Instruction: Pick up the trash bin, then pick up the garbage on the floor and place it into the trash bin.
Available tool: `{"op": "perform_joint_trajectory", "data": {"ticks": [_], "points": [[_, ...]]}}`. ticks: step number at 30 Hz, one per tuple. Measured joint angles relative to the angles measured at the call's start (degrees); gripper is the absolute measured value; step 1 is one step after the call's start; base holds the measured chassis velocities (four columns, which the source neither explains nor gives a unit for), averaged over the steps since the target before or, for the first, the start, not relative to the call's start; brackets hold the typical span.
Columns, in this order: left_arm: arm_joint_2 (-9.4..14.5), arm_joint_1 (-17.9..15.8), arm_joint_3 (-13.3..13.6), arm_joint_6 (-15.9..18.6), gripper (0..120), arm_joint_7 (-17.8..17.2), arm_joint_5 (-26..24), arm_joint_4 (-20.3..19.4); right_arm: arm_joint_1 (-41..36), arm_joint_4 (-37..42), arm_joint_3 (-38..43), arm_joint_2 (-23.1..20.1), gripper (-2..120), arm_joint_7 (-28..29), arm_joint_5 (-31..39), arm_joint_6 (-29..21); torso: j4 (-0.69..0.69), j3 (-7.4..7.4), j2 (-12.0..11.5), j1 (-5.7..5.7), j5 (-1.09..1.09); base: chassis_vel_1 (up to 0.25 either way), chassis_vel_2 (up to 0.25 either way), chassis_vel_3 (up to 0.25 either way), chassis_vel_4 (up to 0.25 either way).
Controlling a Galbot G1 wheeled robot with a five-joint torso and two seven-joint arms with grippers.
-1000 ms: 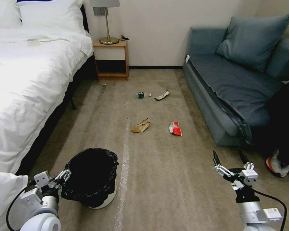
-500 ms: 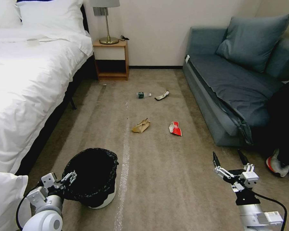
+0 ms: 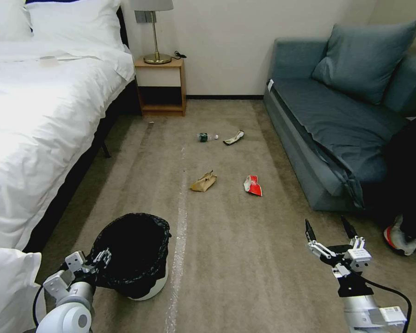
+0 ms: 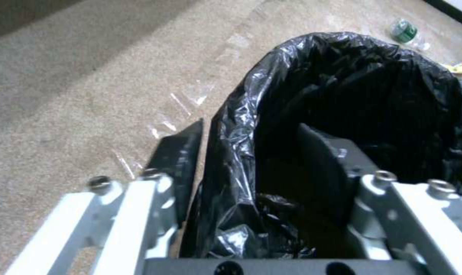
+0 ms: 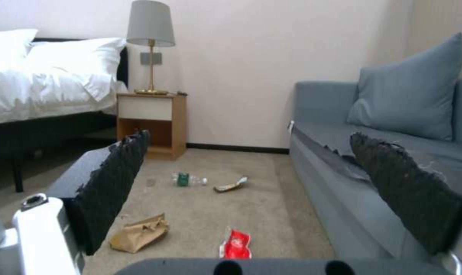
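Nearby, the left pincer [image 3: 98,262] is straddling the trash bin [image 3: 133,255]'s crinkly black-bagged rim, spread; the right pincer [image 3: 330,227] is hovering spread above carpet [image 3: 226,240], crumpled garbage [image 3: 203,182] lying far ahead.

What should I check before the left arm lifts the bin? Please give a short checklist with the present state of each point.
1. Left gripper straddles the rim of the trash bin, one finger outside, one inside: ok.
2. Fingers closed on the rim: not ok, a gap shows.
3. Black bag folded over the rim: ok.
4. Bin upright on the carpet: ok.
5. Right gripper open, away from the bin: ok.
6. Paper bag, carton, bottle, wrapper on the floor: ok.
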Motion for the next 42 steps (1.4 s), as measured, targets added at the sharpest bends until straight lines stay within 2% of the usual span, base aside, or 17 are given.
{"op": "perform_joint_trajectory", "data": {"ticks": [1,2,4,6,7,10,12,24,28,31,32,36,38,42], "points": [[0.0,-0.2,0.2,0.0,41,0.4,-0.2,0.4,0.0,0.0,0.0,0.0,100,0.1,0.1,0.1,0.0,0.0,0.0,0.0,0.02,0.0,0.0,0.0,0.0],[0.0,-0.2,0.2,0.0,41,0.4,-0.2,0.4,0.0,0.0,0.0,0.0,100,0.1,0.1,0.1,0.0,0.0,0.0,0.0,0.02,0.0,0.0,0.0,0.0],[0.0,-0.5,0.6,-0.1,29,0.6,-0.5,0.5,0.0,0.0,0.0,-0.1,100,0.1,0.3,0.1,0.0,0.0,0.0,0.0,0.0,0.0,0.0,0.0,0.0],[0.0,-0.5,0.7,-0.1,27,0.6,-0.6,0.6,0.0,-0.1,0.0,-0.1,100,0.1,0.4,0.1,-0.01,0.0,0.0,0.0,-0.01,0.0,0.0,0.0,0.0],[0.0,-0.6,0.8,-0.1,19,0.5,-0.6,0.7,0.2,-0.3,0.0,-0.1,100,0.2,0.4,0.1,-0.01,0.0,0.0,0.0,-0.01,0.0,0.0,0.0,0.0],[-0.1,-0.6,0.9,-0.1,14,0.5,-0.7,0.7,0.4,-0.5,0.0,-0.1,100,0.2,0.4,0.1,-0.01,0.0,0.0,0.0,-0.02,0.0,0.0,0.0,0.0],[-0.2,-0.8,1.1,-0.1,5,0.5,-0.8,1.1,1.0,-0.9,-0.1,-0.1,100,0.4,0.4,0.1,-0.02,0.0,0.0,0.0,-0.04,0.0,0.0,0.0,0.0],[-0.3,-0.6,1.2,-0.9,5,0.9,-0.1,1.1,1.6,-1.5,-0.2,-0.1,100,0.5,0.4,-0.1,-0.02,0.01,0.0,0.0,-0.06,0.0,0.0,0.0,0.0],[-0.5,0.8,1.5,-1.9,5,2.8,3.6,-1.9,1.8,-1.7,-0.3,-0.1,100,1.0,0.0,0.0,-0.06,0.03,0.0,0.0,-0.15,0.0,0.0,0.0,0.0],[-0.8,1.4,1.2,-3.8,5,3.8,8.0,-4.7,2.1,-2.0,-0.7,0.1,100,2.3,-0.8,0.4,-0.05,0.02,0.0,0.0,-0.07,0.0,0.0,0.0,0.0],[-1.1,1.9,1.2,-4.4,5,3.9,10.7,-6.8,2.3,-2.0,-1.0,0.2,100,2.9,-1.3,0.4,-0.03,0.02,0.0,0.0,-0.07,0.0,0.0,0.0,0.0],[-1.3,2.4,1.2,-4.9,5,4.1,13.6,-9.5,2.3,-2.0,-1.4,0.2,100,3.4,-1.6,0.3,-0.03,0.02,0.0,0.0,-0.08,0.0,0.0,0.0,0.0],[-1.7,3.1,1.6,-5.3,5,3.8,17.2,-14.1,2.5,-1.6,-2.4,0.1,100,6.6,-2.8,0.1,-0.03,0.01,0.0,0.0,-0.05,0.0,0.0,0.0,0.0],[-2.1,3.4,2.2,-5.6,5,3.1,19.6,-16.6,3.0,-1.6,-3.0,0.1,100,8.5,-3.9,0.2,-0.03,0.01,0.0,0.0,-0.04,0.0,0.0,0.0,0.0]]}}
